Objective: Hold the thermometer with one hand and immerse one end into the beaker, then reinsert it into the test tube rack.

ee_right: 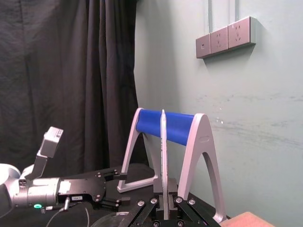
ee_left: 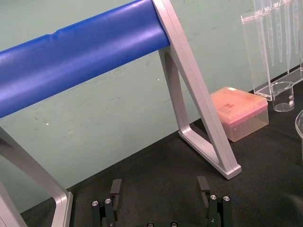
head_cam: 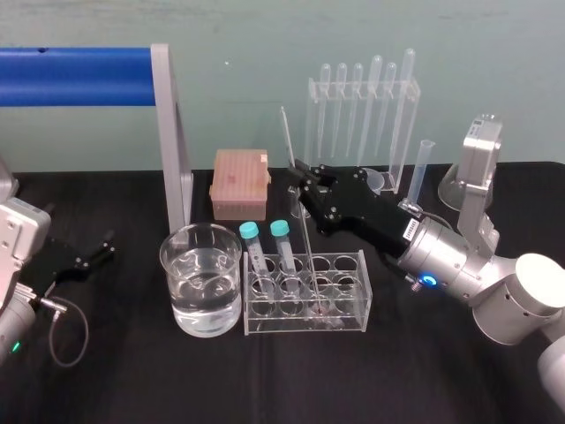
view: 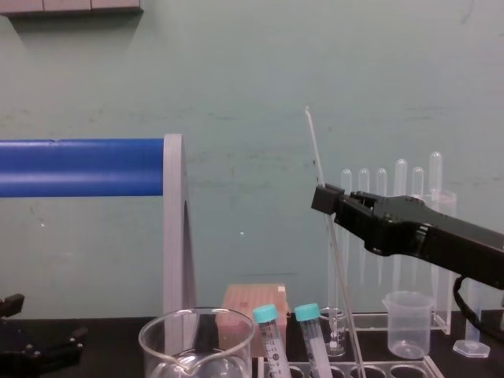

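Note:
The thermometer [head_cam: 297, 199] is a long thin glass rod leaning slightly, its lower end down in a hole of the test tube rack [head_cam: 353, 265]. My right gripper [head_cam: 300, 183] is shut on the rod about halfway up, reaching in from the right; the chest view shows the same grip [view: 324, 198] on the thermometer [view: 315, 150]. In the right wrist view the rod [ee_right: 163, 151] rises straight from between the fingers [ee_right: 156, 204]. The beaker [head_cam: 201, 278], part full of clear water, stands just left of the rack. My left gripper [ee_left: 159, 189] rests open and empty at the far left [head_cam: 93, 253].
Two teal-capped tubes [head_cam: 265, 252] stand in the rack's left holes. A pink tip box [head_cam: 239, 183] sits behind the beaker. A grey frame with a blue bar [head_cam: 172, 132] stands at the back left. Behind the right arm are the pipette stand [head_cam: 364, 115], a small plastic beaker [view: 408, 323] and a graduated cylinder [head_cam: 419, 172].

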Tool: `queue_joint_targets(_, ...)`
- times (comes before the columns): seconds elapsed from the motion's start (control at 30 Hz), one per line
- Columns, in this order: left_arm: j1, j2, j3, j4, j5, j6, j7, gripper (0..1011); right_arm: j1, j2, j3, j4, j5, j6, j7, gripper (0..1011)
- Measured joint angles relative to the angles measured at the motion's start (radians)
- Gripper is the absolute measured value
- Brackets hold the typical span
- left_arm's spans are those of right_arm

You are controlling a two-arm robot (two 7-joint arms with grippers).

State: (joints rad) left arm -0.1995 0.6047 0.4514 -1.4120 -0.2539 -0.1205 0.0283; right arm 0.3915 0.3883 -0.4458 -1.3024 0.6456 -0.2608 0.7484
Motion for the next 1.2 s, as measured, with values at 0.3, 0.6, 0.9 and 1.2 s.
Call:
queue_joint_targets(0.3,0.0,0.0,0.0,0.0,0.0,0.0,0.0,1008,0.005,-0.003,-0.007,0.011,-0.021,0.0,-0.001,55)
queue_joint_targets(0.6,0.0,0.0,0.0,0.0,0.0,0.0,0.0,1008,0.008,-0.002,-0.009,0.012,-0.033,0.0,-0.007,55)
queue_joint_targets(0.9,0.0,0.0,0.0,0.0,0.0,0.0,0.0,1008,0.007,-0.002,-0.009,0.012,-0.031,0.0,-0.006,171)
queue_joint_targets(1.2,0.0,0.0,0.0,0.0,0.0,0.0,0.0,1008,0.007,-0.002,-0.008,0.012,-0.029,0.0,-0.006,469)
